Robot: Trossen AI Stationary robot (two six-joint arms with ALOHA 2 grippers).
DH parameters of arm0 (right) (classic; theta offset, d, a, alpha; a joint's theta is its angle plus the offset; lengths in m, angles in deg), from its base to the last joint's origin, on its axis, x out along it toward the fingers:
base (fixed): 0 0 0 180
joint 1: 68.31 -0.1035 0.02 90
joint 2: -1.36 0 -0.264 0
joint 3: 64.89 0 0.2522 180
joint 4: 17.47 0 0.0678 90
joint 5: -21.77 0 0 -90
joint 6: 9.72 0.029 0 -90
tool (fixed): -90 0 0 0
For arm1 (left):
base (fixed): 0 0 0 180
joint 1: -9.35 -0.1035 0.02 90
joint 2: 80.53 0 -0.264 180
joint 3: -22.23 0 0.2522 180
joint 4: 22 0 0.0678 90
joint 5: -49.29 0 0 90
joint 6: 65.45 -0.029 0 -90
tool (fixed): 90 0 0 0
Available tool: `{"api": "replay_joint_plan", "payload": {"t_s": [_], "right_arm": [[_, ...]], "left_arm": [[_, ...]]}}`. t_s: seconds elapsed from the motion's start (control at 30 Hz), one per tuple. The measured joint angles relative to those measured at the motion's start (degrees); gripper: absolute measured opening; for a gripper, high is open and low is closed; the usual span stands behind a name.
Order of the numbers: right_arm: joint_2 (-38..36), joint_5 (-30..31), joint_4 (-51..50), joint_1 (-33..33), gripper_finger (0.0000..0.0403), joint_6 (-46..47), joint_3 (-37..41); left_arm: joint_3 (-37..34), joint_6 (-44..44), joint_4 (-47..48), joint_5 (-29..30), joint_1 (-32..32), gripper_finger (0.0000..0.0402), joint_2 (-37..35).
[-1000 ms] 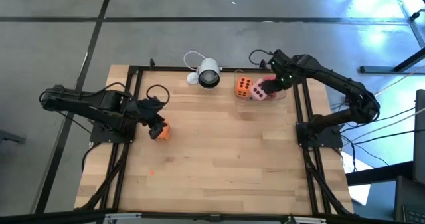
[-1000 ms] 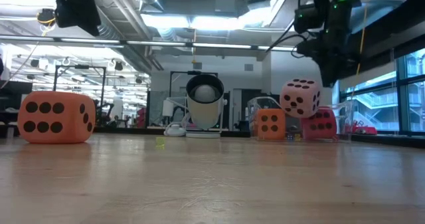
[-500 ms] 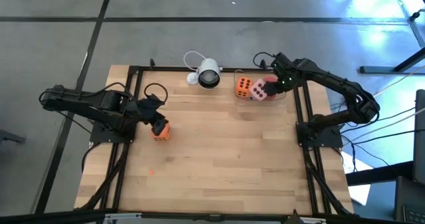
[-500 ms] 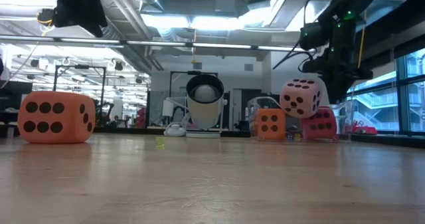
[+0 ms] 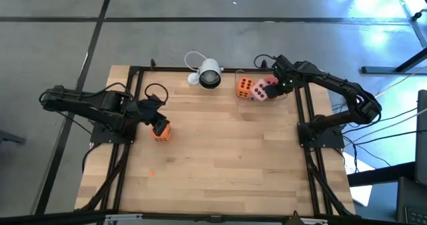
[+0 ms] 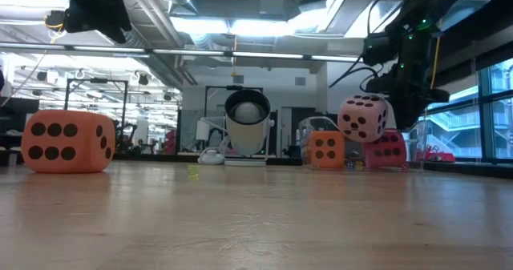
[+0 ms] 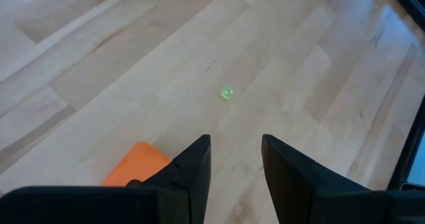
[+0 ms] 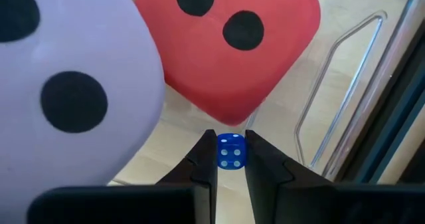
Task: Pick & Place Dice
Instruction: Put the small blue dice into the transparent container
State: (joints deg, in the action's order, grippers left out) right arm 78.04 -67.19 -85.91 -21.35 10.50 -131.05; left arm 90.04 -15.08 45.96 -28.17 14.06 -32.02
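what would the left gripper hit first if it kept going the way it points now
Probably the bare wooden table. The left gripper is open and angled down at it; the orange die sits off to one side.

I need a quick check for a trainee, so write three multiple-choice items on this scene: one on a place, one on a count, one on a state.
1. Where does the white camera stand?
A. at the table's far edge
B. mid-table
C. beside the left gripper

2. How many large dice show in the low view?
A. two
B. four
C. six

3. How are the left gripper's fingers?
A. shut on a die
B. open, nothing between them
C. shut on a cable

Key:
1 A, the high view shows it against the far rail.
2 B, there are the lone orange die, second orange die, pink die and red die.
3 B, bare wood shows between them.
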Motion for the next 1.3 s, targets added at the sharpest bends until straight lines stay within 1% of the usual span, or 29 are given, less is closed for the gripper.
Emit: {"api": "replay_joint_plan", "payload": {"t_s": [0.37, 0.47, 0.6, 0.8, 0.93, 1.03, 1.1, 1.2, 1.23, 1.3], "right_arm": [[0.00, -0.01, 0.47, 0.00, 0.0049, -0.30, 0.00], [0.00, -0.02, 0.47, 0.00, 0.0076, -0.28, 0.00], [0.00, -0.01, 0.24, 0.00, 0.0134, -0.31, 0.00], [0.00, -0.04, -0.38, 0.00, 0.0222, -3.08, 0.00], [0.00, -0.68, -0.84, -0.01, 0.0265, -2.89, -0.02], [0.00, -2.31, -1.84, -0.38, 0.0279, -4.16, -0.04], [0.00, -3.10, -2.40, -0.55, 0.0281, -4.15, -0.05], [0.00, -6.09, -3.08, -0.57, 0.0277, -5.28, -0.04], [0.00, -5.88, -3.02, -0.57, 0.0275, -5.50, -0.04], [0.00, -0.98, -3.91, -0.59, 0.0268, -3.86, -0.04]], "left_arm": [[0.00, 0.04, 0.00, 0.02, 0.00, 0.0130, 0.00], [0.00, 0.04, 0.00, 0.02, 0.00, 0.0130, 0.00], [0.00, 0.54, 0.00, 0.00, 0.00, 0.0130, 0.00], [0.00, 1.04, 0.02, -0.04, 0.00, 0.0130, 0.00], [0.00, 1.03, 0.02, -0.09, 0.00, 0.0130, 0.00], [0.00, 1.03, 0.02, -0.11, 0.00, 0.0130, 0.00], [0.00, 1.03, 0.02, -0.11, 0.00, 0.0130, 0.00], [0.00, 1.03, 0.02, -0.13, 0.00, 0.0130, 0.00], [0.00, 1.03, 0.02, -0.13, 0.00, 0.0130, 0.00], [0.00, 1.03, 0.02, -0.07, 0.00, 0.0130, 0.00]]}}
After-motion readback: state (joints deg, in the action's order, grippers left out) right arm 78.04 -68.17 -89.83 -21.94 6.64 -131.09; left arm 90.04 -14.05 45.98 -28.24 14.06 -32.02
